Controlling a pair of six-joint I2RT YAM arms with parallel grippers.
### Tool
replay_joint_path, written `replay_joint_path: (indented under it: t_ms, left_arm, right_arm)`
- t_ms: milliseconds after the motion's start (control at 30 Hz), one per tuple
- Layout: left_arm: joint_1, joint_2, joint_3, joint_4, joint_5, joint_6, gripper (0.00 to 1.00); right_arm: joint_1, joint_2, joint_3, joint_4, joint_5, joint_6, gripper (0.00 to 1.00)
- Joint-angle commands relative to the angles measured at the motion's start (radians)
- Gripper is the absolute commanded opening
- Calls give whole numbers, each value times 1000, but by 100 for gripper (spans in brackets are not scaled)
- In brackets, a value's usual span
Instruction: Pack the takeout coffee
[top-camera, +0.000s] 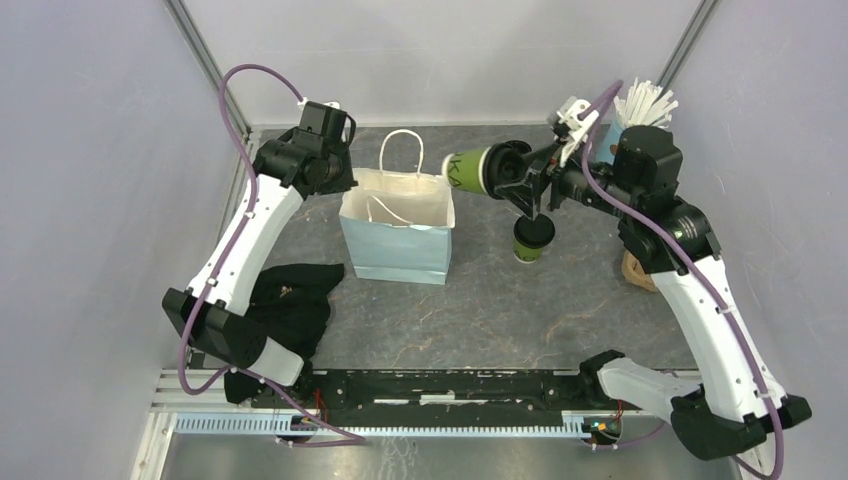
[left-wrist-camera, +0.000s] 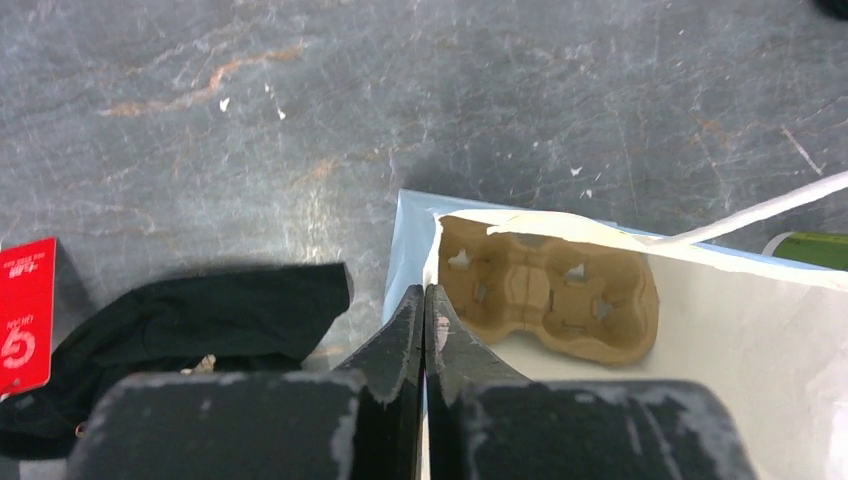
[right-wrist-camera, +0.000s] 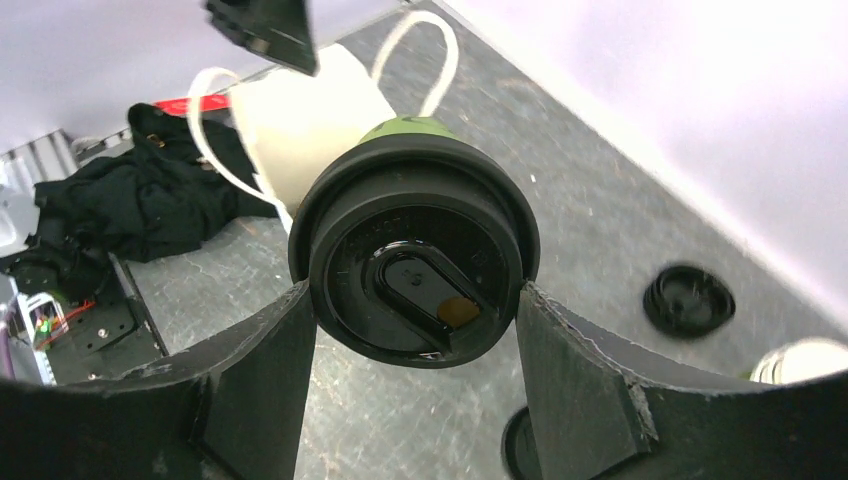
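Observation:
My right gripper (top-camera: 515, 168) is shut on a takeout coffee cup (top-camera: 468, 170), green with a black lid, held on its side just right of the bag's top edge. In the right wrist view the fingers (right-wrist-camera: 270, 370) clamp the lid (right-wrist-camera: 415, 265) on both sides. The second lidded green cup (top-camera: 533, 238) stands upright on the table below that gripper. A light blue paper bag (top-camera: 400, 250) stands open at the centre, with a brown cup carrier (left-wrist-camera: 550, 290) on its bottom. My left gripper (top-camera: 343, 186) is shut on the bag's left rim (left-wrist-camera: 432, 235).
A black cloth (top-camera: 295, 295) lies left of the bag beside a red tag (left-wrist-camera: 25, 315). A loose stack of black lids (right-wrist-camera: 688, 300) and lidless cups (right-wrist-camera: 805, 360) sit at the far right. White stirrers (top-camera: 645, 100) stand in the back right corner.

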Motion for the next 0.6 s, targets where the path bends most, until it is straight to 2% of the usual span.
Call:
replay_joint_path:
  t_ms: [0,133,233,433,567]
  left_arm:
    - [3,-68,-45,151,4,85,2]
    - [1,-122,-105,227,27,116,2]
    - [2,-198,-177,313,36,125,2]
    - [-1,-404,-434,588,58,172,2]
    - [-1,-533,-602,771,95,197,2]
  right_arm:
    - [109,67,155,39,-97,-132,45]
    - [299,159,265,-83,46,-246,44]
    - [385,205,320,-125,164,-300,41]
    - [573,265,375,-170,363,-380,37]
    - [750,326,407,-228,552,-434,35]
